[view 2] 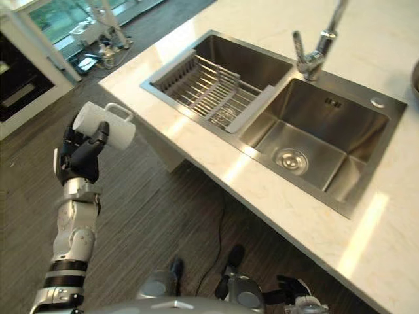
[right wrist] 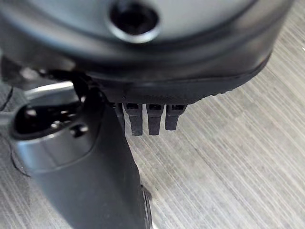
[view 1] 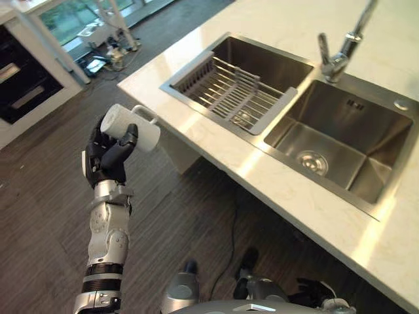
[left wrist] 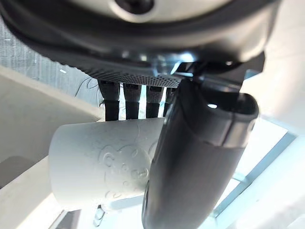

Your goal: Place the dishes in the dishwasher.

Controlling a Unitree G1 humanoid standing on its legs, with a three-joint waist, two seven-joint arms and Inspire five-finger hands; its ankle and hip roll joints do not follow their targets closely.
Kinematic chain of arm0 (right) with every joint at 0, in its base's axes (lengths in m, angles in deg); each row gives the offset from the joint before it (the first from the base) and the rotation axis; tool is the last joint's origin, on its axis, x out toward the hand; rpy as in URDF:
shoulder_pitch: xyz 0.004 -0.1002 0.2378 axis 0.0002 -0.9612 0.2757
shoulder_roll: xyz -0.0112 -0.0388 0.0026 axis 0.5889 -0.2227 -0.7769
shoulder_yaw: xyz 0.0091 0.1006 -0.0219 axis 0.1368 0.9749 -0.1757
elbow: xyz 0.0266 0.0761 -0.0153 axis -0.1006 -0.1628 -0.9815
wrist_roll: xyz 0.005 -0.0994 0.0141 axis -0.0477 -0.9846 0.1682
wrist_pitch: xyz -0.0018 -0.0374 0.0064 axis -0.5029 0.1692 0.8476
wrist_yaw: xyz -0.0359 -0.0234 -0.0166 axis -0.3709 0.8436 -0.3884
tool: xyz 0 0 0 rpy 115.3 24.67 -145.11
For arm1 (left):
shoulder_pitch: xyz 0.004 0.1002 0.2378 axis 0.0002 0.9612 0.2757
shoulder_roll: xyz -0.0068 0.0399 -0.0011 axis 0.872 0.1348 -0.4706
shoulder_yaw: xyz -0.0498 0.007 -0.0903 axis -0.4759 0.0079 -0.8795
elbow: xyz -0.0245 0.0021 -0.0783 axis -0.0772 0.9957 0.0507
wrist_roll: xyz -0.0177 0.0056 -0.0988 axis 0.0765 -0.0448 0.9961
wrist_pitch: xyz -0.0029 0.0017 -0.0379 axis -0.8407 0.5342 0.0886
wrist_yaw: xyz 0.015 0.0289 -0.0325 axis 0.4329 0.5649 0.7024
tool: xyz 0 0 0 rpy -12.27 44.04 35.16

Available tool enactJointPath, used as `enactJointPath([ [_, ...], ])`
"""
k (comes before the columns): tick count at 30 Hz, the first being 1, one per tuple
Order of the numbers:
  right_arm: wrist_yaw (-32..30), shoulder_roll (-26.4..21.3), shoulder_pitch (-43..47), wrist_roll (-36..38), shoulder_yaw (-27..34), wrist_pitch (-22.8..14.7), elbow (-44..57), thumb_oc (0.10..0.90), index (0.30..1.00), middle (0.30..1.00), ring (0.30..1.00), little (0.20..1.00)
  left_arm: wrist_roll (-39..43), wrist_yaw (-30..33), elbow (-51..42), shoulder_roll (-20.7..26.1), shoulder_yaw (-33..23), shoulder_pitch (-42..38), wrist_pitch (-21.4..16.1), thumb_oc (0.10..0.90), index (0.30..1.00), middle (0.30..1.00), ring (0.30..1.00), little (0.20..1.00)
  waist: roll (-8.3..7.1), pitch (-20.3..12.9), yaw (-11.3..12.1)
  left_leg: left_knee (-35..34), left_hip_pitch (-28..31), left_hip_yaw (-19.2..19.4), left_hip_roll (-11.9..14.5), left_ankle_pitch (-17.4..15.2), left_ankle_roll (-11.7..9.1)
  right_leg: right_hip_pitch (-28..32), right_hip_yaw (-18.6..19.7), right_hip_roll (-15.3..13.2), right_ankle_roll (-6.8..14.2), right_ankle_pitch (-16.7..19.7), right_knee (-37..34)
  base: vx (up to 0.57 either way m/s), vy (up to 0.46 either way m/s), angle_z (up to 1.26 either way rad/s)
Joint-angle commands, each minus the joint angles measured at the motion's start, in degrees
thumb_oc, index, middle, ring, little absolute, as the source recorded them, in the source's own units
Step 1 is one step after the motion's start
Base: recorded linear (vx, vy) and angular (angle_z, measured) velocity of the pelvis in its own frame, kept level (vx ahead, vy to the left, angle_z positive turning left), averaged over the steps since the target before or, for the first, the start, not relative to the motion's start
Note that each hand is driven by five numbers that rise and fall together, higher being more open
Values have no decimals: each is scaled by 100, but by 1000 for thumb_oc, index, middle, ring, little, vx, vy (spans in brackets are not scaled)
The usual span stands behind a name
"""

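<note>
I see left hand (view 1: 108,157) fingers curled round a white handled mug (view 1: 131,128), tilted sideways; right hand (right wrist: 95,157) fingers straight.

Pale stone countertop (view 1: 216,154) runs corner to corner, with a steel double sink (view 1: 340,140) in it, chrome faucet (view 1: 337,55) upper right, wire drying rack (view 1: 232,91) in the left basin. Dark wood floor (view 1: 46,196) lower left.

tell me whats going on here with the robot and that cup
The robot's left hand is curled round a white mug, holding it on its side in the air over the wood floor, off the corner of the counter. The double sink has a wire drying rack in its left basin. The right hand hangs over the floor, holding nothing.
</note>
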Motion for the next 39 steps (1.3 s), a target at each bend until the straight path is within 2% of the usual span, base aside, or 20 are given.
enactJointPath([
  [1, 38, 43, -167, 213, -118, -90, -128, 800, 900, 900, 900, 900, 98, -308, -774, 357, -313, -268, -784, 400, 300, 300, 300, 300, 155, -550, -37, -598, 17, 393, 371, 513, 242, 605, 719, -464, 1141, -790, 117, -67, 130, 152],
  [2, 38, 43, -167, 213, -118, -90, -128, 800, 900, 900, 900, 900, 98, -308, -774, 357, -313, -268, -784, 400, 300, 300, 300, 300, 155, -550, -37, -598, 17, 393, 371, 513, 242, 605, 719, -464, 1141, -790, 117, -145, 402, 145],
  [3, 45, 88, -254, 266, -29, -103, -122, 800, 900, 900, 900, 900, 70, -385, -779, 413, -271, -318, -754, 400, 300, 300, 300, 300, 165, -639, -127, -679, 137, 893, 616, 445, 89, 681, 547, -641, 1319, -715, 112, -141, 447, 112],
  [5, 38, 112, -331, 256, 54, -99, -159, 800, 900, 900, 900, 900, -79, -456, -872, 457, -233, -274, -708, 400, 300, 300, 300, 300, 171, -690, -127, -520, 54, 940, 594, 235, 93, 721, 428, -861, 1466, -516, 98, -234, 696, 112],
  [6, 82, 177, -298, 214, 82, -60, -190, 800, 900, 900, 900, 900, -248, -579, -948, 441, -211, -156, -617, 400, 300, 300, 300, 300, 121, -723, -115, -291, -24, 811, 385, -366, 207, 756, 469, -1132, 1627, -346, 108, -181, 581, 121],
  [7, 82, 179, -297, 213, 82, -60, -193, 800, 900, 900, 900, 900, -254, -577, -961, 438, -213, -149, -609, 400, 300, 300, 300, 300, 110, -721, -120, -252, -40, 805, 364, -399, 225, 760, 466, -1156, 1645, -333, 106, -214, 760, 103],
  [8, 65, 175, -296, 221, 213, -64, -177, 800, 900, 900, 900, 900, -425, -552, -868, 533, -81, -239, -610, 400, 300, 300, 300, 300, -57, -643, -35, 90, -251, 514, 24, -749, 453, 800, 454, -1532, 1740, -90, 330, -113, 393, 52],
  [9, 65, 178, -295, 220, 215, -64, -176, 800, 900, 900, 900, 900, -426, -551, -867, 536, -78, -242, -610, 400, 300, 300, 300, 300, -65, -645, -43, 106, -266, 504, 13, -758, 460, 799, 445, -1545, 1747, -90, 334, -196, 525, 50],
  [10, 60, 236, -324, 280, 301, -96, -73, 800, 900, 900, 900, 900, -475, -580, -869, 593, 12, -330, -621, 400, 300, 300, 300, 300, -178, -558, -82, 135, -421, 351, -256, -746, 644, 689, 590, -1731, 1673, 50, 616, -68, 300, 77],
  [11, 88, 275, -320, 300, 320, -96, 5, 800, 900, 900, 900, 900, -552, -601, -899, 647, 128, -386, -643, 400, 300, 300, 300, 300, -218, -523, -188, 69, -439, 153, -454, -754, 743, 542, 1137, -1744, 1649, 215, 836, -51, 449, 119],
  [12, 116, 307, -293, 337, 287, -117, 11, 800, 900, 900, 900, 900, -612, -646, -905, 692, 310, -484, -659, 400, 300, 300, 300, 300, -246, -546, -292, -63, -468, -79, -683, -700, 861, 315, 2008, -1588, 1604, 235, 1026, 31, 306, 101],
  [14, 116, 307, -293, 337, 287, -117, 11, 800, 900, 900, 900, 900, -612, -646, -905, 692, 310, -484, -659, 400, 300, 300, 300, 300, -246, -546, -292, -63, -468, -79, -683, -700, 861, 315, 2008, -1588, 1604, 235, 1026, 41, 154, 101],
  [15, 116, 318, -259, 384, 258, -143, -5, 800, 900, 900, 900, 900, -681, -669, -914, 696, 514, -572, -656, 400, 300, 300, 300, 300, -240, -558, -376, -176, -449, -368, -867, -649, 955, 221, 2798, -1224, 1562, 84, 1146, 65, 156, 138],
  [16, 116, 318, -259, 384, 258, -143, -5, 800, 900, 900, 900, 900, -681, -669, -914, 696, 514, -572, -656, 400, 300, 300, 300, 300, -240, -558, -376, -176, -449, -368, -867, -649, 955, 221, 2798, -1224, 1562, 84, 1146, 323, 509, 228],
  [17, 113, 316, -153, 632, 162, -199, 1, 800, 900, 900, 900, 900, -721, -811, -897, 633, 1149, -796, -585, 400, 300, 300, 300, 300, -209, -489, -552, -308, -447, -1299, -1415, -546, 1197, 78, 4149, -108, 1413, -771, 1389, 340, 465, 115],
  [19, 102, 310, -25, 696, -71, -231, 99, 800, 900, 900, 900, 900, -818, -826, -965, 617, 1442, -848, -566, 400, 300, 300, 300, 300, -270, -371, -481, -330, -402, -1859, -1767, -475, 1313, 39, 4347, 337, 1308, -955, 1317, 267, 334, 259],
  [20, 125, 308, -40, 613, -189, -249, 200, 800, 900, 900, 900, 900, -838, -832, -948, 517, 1534, -846, -553, 400, 300, 300, 300, 300, -297, -298, -472, -254, -347, -2220, -1921, -460, 1308, -38, 4649, 562, 1330, -1001, 1499, 89, 66, 346],
  [24, 116, 327, 46, 565, -336, -269, 211, 800, 900, 900, 900, 900, -866, -878, -1044, 529, 1541, -634, -586, 400, 300, 300, 300, 300, -358, -286, -314, -198, -375, -2349, -2010, -452, 1215, 196, 4380, 424, 1232, -986, 1243, 60, -33, 177],
  [31, 16, 333, 270, 677, -412, -254, 225, 800, 900, 900, 900, 900, -817, -782, -1061, 568, 1599, -426, -551, 400, 300, 300, 300, 300, -306, -589, -105, -588, -238, -2569, -1852, -316, 1068, 661, 3772, 251, 1180, -966, 510, 84, -87, 46],
  [39, -95, 294, 310, 796, -355, -282, 323, 800, 900, 900, 900, 900, -770, -668, -988, 492, 1562, -317, -557, 400, 300, 300, 300, 300, -309, -704, -272, -916, -78, -2237, -1660, -266, 1098, 714, 3978, 340, 1158, -803, 64, 6, -90, -16],
])
